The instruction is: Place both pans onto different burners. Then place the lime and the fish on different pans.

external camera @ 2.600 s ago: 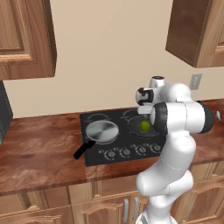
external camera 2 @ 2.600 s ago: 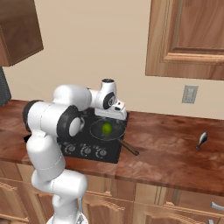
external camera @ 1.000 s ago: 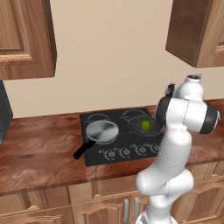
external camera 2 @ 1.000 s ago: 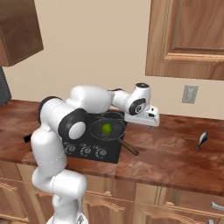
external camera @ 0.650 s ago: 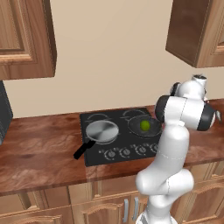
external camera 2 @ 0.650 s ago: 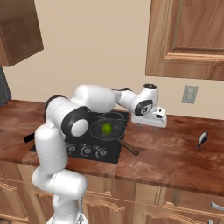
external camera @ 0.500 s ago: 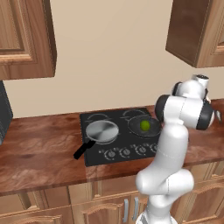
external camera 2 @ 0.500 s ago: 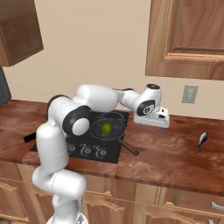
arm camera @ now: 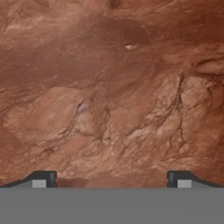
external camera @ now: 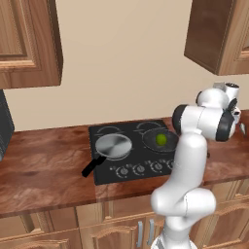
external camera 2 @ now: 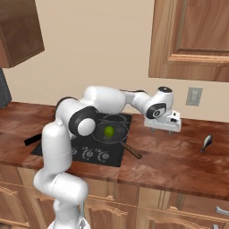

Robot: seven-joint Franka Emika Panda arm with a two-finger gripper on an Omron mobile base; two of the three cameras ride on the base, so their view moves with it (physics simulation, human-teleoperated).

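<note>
A shiny silver pan (external camera: 113, 146) with a black handle rests on the front left burner of the black cooktop (external camera: 141, 168). Beside it on the right, the dark pan (external camera: 154, 147) holds the yellow-green lime (external camera: 161, 139), which also sits in the dark pan (external camera 2: 117, 138) as the lime (external camera 2: 108, 131) in the right base view. A small grey fish (external camera 2: 206, 142) lies on the counter far right. My gripper (external camera 2: 163, 129) hangs open over bare counter between cooktop and fish. Nothing lies between the tips of the gripper (arm camera: 111, 179) in the hand view, just brown stone.
The brown stone counter (external camera 2: 179, 156) runs right of the cooktop. A wall outlet (external camera 2: 193, 96) sits behind it and wooden cabinets (external camera 2: 192, 40) hang above. Two back burners (external camera: 111, 129) show as grey rings. The dark pan's handle (external camera 2: 131, 151) sticks out towards the front right.
My arm has swung from above the dark pan out to the right, over the counter towards the fish. The lime stays in the dark pan; both pans are unmoved.
</note>
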